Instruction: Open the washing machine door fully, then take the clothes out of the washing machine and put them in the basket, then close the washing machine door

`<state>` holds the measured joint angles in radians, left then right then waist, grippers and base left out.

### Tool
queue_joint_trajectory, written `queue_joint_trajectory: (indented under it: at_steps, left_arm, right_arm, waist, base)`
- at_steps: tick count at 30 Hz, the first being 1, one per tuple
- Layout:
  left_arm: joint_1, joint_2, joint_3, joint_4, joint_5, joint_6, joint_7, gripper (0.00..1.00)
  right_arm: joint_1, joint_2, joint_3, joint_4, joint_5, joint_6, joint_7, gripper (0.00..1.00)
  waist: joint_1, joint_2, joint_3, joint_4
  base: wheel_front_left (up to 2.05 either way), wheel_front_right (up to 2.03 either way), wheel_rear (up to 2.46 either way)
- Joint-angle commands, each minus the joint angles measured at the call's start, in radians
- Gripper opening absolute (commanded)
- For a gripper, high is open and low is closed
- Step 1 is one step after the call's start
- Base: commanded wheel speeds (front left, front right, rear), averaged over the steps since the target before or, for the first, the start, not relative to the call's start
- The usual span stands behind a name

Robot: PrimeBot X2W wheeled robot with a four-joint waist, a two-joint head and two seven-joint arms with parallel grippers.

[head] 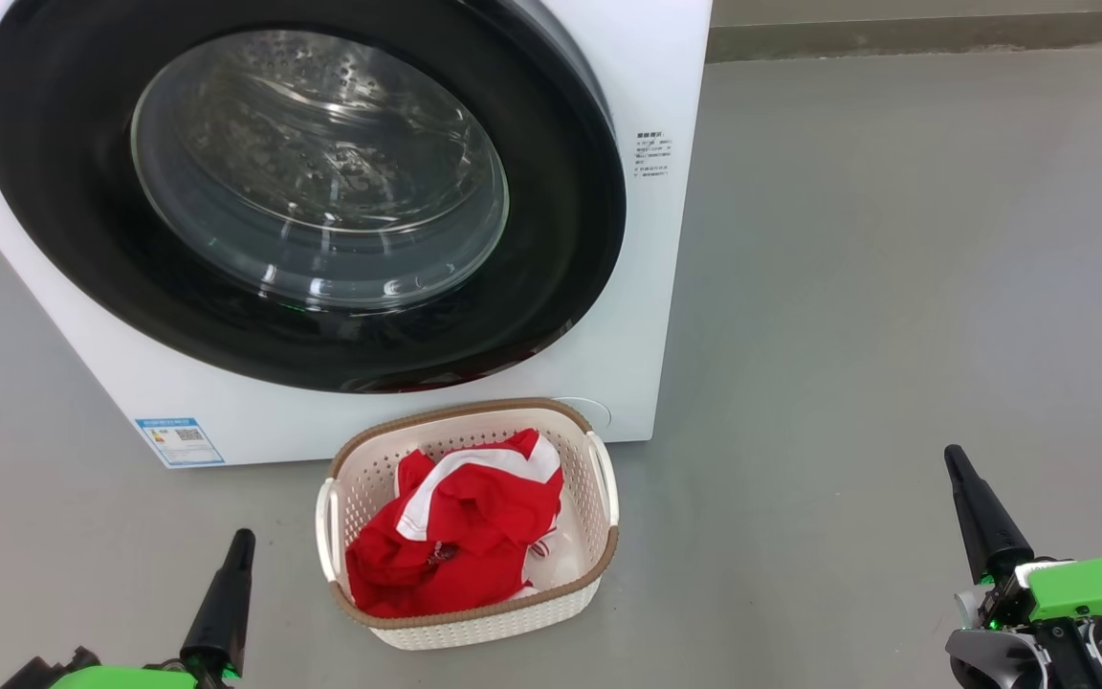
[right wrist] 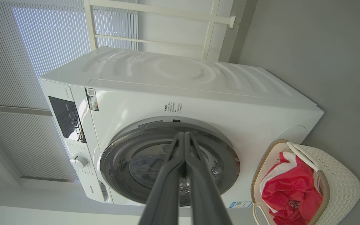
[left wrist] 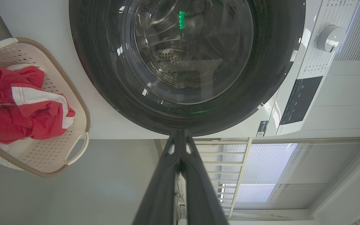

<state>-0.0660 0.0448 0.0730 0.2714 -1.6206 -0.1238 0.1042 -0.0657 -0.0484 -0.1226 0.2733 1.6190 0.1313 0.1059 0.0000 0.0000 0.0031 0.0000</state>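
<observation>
A: Starting at the left, what is the left gripper (head: 241,545) doing?

B: Its 2 dark fingers are pressed together with nothing between them, well above the floor (head: 848,287) and apart from the basket.

A: And the door?

B: The door (head: 312,182) lies against the front of the washing machine (head: 666,239) and looks shut; I cannot tell whether the latch caught. I judge it stiff and fairly heavy. The glossy black rim would slip under a fingertip, so any push belongs flat on that rim, never on the bulging glass.

A: The clothes?

B: The clothes (head: 455,536) lie bunched in the basket (head: 474,407), just before the machine's lower front. Soft, light and floppy, they are best pinched at a raised fold.

A: And the right side?

B: The right gripper (head: 958,469) is also closed on nothing, well apart from the basket.
</observation>
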Motion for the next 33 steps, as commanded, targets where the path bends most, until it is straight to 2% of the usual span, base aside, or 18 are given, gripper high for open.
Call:
queue_joint_trajectory:
  at_steps: [1, 33]
  left_arm:
    - [-0.042, 0.009, 0.036, -0.026, 0.008, -0.007, 0.005, 0.00]
    - [-0.042, 0.008, 0.038, -0.026, 0.010, -0.007, 0.007, 0.00]
  right_arm:
    - [-0.042, -0.006, 0.014, -0.029, -0.006, -0.001, 0.003, 0.00]
    - [-0.042, -0.004, 0.012, -0.029, -0.008, -0.001, 0.005, 0.00]
  waist:
    - [0.0000, 0.0000, 0.000, 0.000]
    - [0.0000, 0.0000, 0.000, 0.000]
  base:
    - [0.00, 0.00, 0.00]
    - [0.00, 0.00, 0.00]
